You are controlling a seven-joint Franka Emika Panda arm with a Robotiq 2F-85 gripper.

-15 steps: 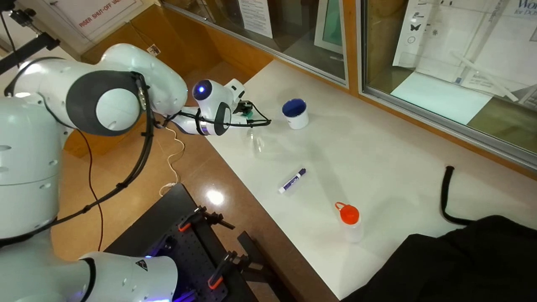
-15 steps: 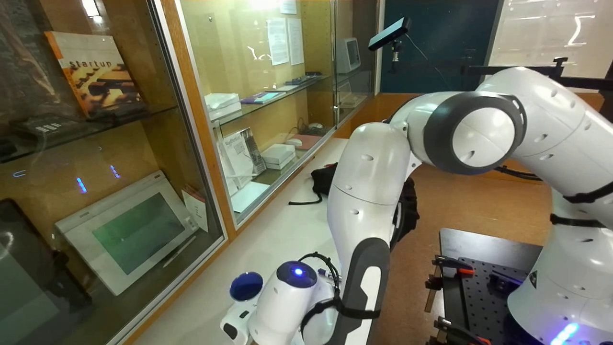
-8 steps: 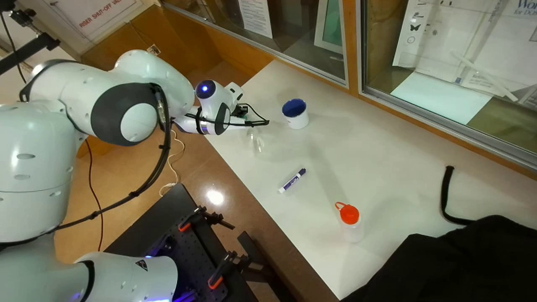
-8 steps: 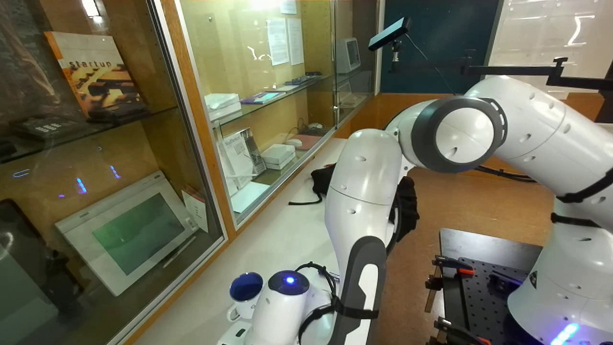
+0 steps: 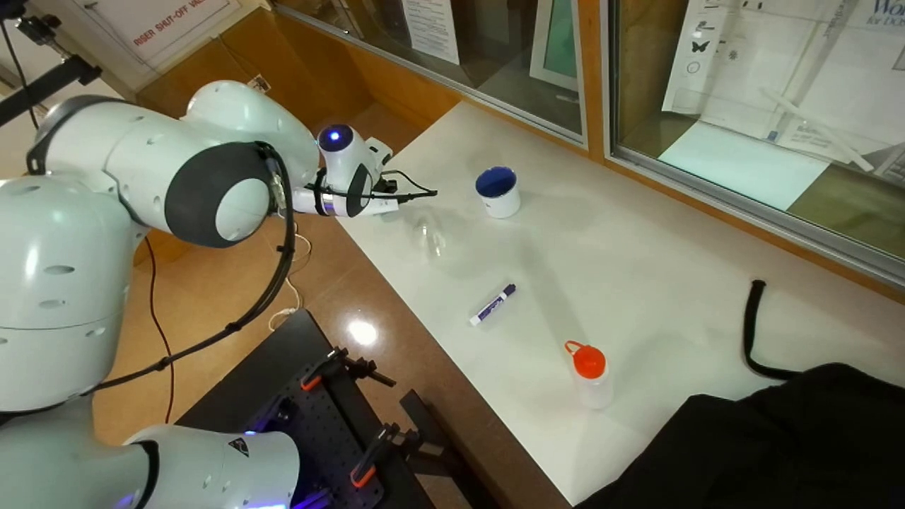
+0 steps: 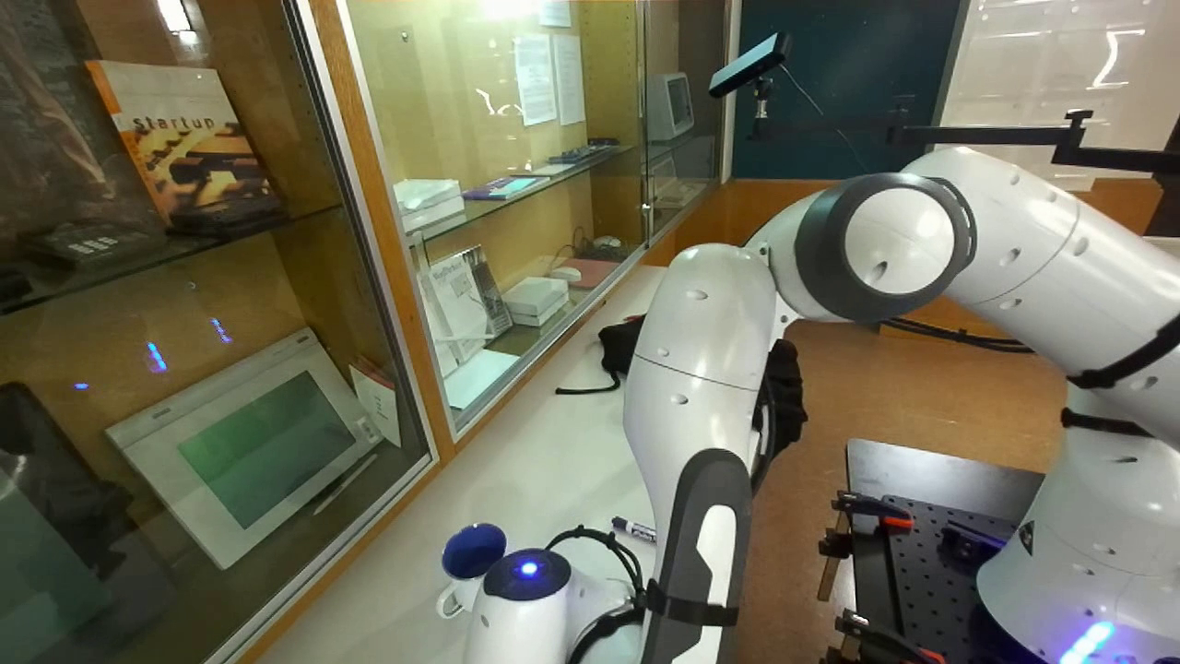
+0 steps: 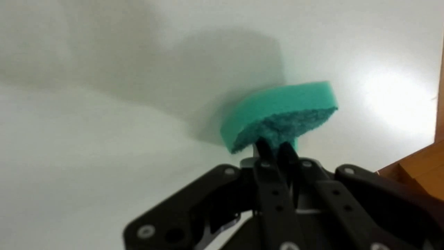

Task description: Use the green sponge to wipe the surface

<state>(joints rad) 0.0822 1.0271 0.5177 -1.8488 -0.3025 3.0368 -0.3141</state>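
Note:
The green sponge (image 7: 284, 100) is pinched and bent between the fingertips of my gripper (image 7: 275, 147) in the wrist view. My gripper is shut on it. The sponge is over the off-white tabletop surface (image 7: 104, 146), its shadow right beside it; I cannot tell whether it touches. The surface also shows in both exterior views (image 5: 657, 283) (image 6: 572, 452). In an exterior view the wrist (image 5: 350, 173) is at the far left end of the tabletop. The robot's own wrist hides the fingers and sponge in one exterior view; they are out of the picture in the other.
A white mug with blue inside (image 5: 500, 203) stands near the wrist. A clear transparent object (image 5: 428, 237), a purple marker (image 5: 493, 305), a bottle with an orange-red lid (image 5: 589, 362) and black cloth (image 5: 771, 438) are on the tabletop. Glass cabinets line the back edge.
The wrist has moved away from the mug, left toward the table's end in an exterior view. The upper arm has shifted too. The teal bit seen under the wrist earlier is now hidden.

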